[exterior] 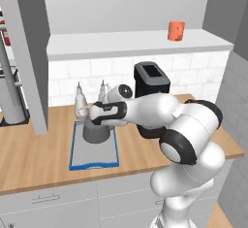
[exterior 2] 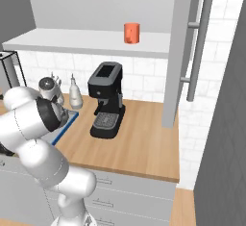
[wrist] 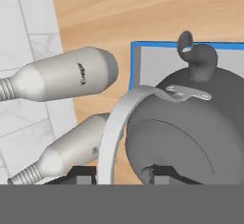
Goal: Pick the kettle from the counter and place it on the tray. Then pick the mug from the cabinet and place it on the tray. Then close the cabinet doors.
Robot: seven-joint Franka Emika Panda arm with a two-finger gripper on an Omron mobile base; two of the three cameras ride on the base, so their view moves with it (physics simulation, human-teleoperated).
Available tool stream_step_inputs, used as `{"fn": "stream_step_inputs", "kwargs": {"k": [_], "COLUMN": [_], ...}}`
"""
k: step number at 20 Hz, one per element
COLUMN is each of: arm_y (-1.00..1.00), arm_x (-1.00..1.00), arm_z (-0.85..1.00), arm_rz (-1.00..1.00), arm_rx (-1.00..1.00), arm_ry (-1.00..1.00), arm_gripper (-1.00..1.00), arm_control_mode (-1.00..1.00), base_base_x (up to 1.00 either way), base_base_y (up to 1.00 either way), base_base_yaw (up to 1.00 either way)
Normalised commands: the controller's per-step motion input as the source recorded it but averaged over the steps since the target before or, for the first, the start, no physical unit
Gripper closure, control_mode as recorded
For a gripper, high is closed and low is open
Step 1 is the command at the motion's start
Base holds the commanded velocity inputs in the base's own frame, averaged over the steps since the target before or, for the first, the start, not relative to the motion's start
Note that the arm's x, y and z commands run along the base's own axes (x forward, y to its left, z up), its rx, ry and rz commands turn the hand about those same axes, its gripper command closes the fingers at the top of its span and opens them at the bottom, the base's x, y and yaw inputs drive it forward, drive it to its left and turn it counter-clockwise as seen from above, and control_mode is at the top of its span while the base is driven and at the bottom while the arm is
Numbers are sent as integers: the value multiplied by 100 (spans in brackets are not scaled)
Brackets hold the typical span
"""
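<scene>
Although the squat, rounded dark grey kettle now sits on the flat rectangular grey tray with the thin blue rim, toward the tray's far end, the first placement cannot be called finished. The white arm's two-finger gripper hangs directly over the kettle. In the hand view its dark fingertips stand either side of the kettle's pale arched handle band. Whether the jaws grip that handle or have parted from it cannot be told from these views.

The tray lies on the long light-brown wooden plank counter, with two pale bottle-shaped shakers just beside its far edge, against the white tiled wall. A black coffee machine stands farther along the counter, well apart from the tray.

The small bright orange cylindrical mug stands upright on the pale white shelf board of the large light grey cabinet, untouched. Both cabinet doors hang open; the nearer panel with its long vertical silver bar handle projects over the counter.

Assessment: stage one is complete or very nearly so, pending release and withdrawal. Outstanding are the mug's transfer to the tray, where bare space remains at the near end, and the closing of both doors.
</scene>
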Motion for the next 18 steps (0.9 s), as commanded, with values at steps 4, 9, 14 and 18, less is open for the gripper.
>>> {"fn": "stream_step_inputs", "kwargs": {"k": [4,9,14,18], "arm_y": [0,0,-14,-18], "arm_x": [-8,-17,-64,-60], "arm_z": [0,22,42,61], "arm_rz": [0,0,-1,-1], "arm_rx": [2,3,0,0], "arm_ry": [-11,-10,-4,-1], "arm_gripper": [-100,-100,-100,-100], "arm_control_mode": [-100,-100,-100,-100], "base_base_x": [0,0,0,0], "base_base_y": [0,0,0,0], "base_base_yaw": [0,0,0,0]}}
